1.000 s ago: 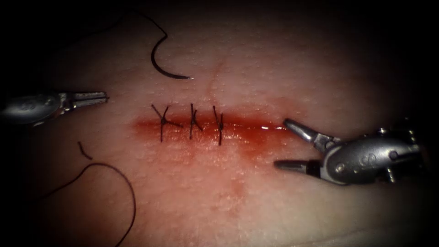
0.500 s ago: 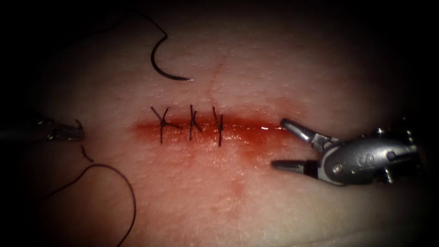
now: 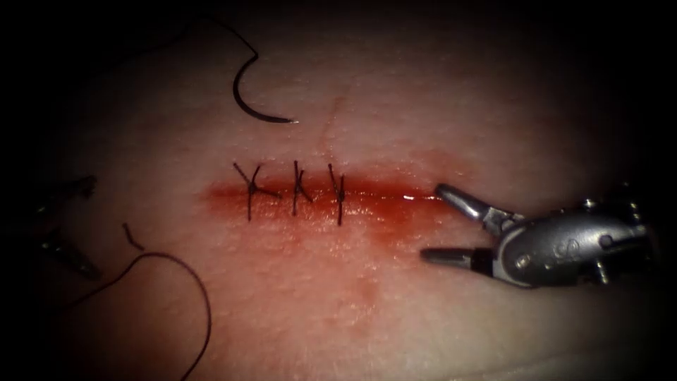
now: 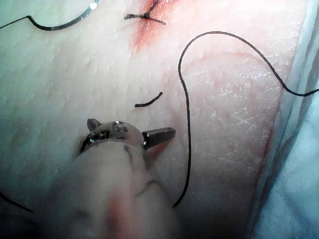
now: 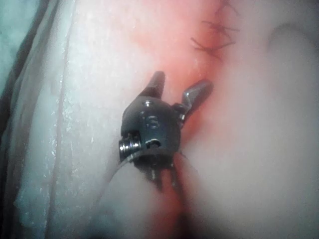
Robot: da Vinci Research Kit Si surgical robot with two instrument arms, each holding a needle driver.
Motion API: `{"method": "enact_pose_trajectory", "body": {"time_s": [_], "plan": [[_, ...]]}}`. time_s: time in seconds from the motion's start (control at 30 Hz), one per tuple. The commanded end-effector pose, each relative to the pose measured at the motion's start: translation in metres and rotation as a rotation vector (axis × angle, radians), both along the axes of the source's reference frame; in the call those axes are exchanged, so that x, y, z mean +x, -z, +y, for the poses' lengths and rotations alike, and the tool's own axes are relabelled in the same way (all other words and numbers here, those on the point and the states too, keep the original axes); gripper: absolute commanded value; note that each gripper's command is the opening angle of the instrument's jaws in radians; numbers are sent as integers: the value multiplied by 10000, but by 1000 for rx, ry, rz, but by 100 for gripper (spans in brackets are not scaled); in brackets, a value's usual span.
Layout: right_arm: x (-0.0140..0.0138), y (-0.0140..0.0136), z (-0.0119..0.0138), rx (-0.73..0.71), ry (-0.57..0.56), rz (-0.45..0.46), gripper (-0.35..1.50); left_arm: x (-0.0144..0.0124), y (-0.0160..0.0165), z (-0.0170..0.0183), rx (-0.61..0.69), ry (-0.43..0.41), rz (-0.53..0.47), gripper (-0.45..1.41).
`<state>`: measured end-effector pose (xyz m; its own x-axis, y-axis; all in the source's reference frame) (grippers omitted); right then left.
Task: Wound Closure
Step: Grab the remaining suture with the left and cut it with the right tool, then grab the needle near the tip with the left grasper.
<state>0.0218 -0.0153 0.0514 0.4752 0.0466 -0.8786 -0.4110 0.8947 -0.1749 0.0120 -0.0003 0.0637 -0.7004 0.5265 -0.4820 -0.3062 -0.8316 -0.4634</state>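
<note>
The tissue (image 3: 437, 106) carries a horizontal cut (image 3: 381, 196) wet with red fluid, and three tied stitches (image 3: 299, 189) cross its left half. The curved needle (image 3: 243, 99) lies loose on the tissue above the cut's left end, not in the tissue, and neither tool holds it. My left tool (image 3: 94, 227) stands open at the far left and holds nothing; it is seen close (image 4: 132, 126) near a short cut end of thread (image 4: 148, 101). My right tool (image 3: 431, 222) stands open at the cut's right end, the upper jaw's tip at it and the other jaw below the cut, empty (image 5: 180, 84).
A long thread (image 3: 190, 282) loops over the tissue at the lower left, near a short cut piece of thread (image 3: 130, 237). More thread (image 3: 226, 32) runs from the needle's back end to the upper left. The tissue's edge meets pale cloth (image 4: 304, 164).
My left tool has drawn back to the left and a little down, and its jaws have gone from shut to open. The right tool, needle and stitches stay put.
</note>
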Motion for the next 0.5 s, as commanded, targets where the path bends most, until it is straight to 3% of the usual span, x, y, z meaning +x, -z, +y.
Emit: {"method": "enact_pose_trajectory", "body": {"time_s": [0.03, 0.1, 0.33, 0.5], "plan": [[6, -6, -2, -1, 2, 3, 131, -5, -2, 6, -6, 16, -21, 83], [5, -5, -2, -1, 2, 4, 131, -5, 10, 19, -46, 45, -78, 81], [3, -5, -3, 15, -4, 8, 128, -21, 44, 60, -120, 273, -323, 81], [5, -4, -3, 15, -6, 7, 128, -39, 33, 60, -113, 270, -368, 89]]}}
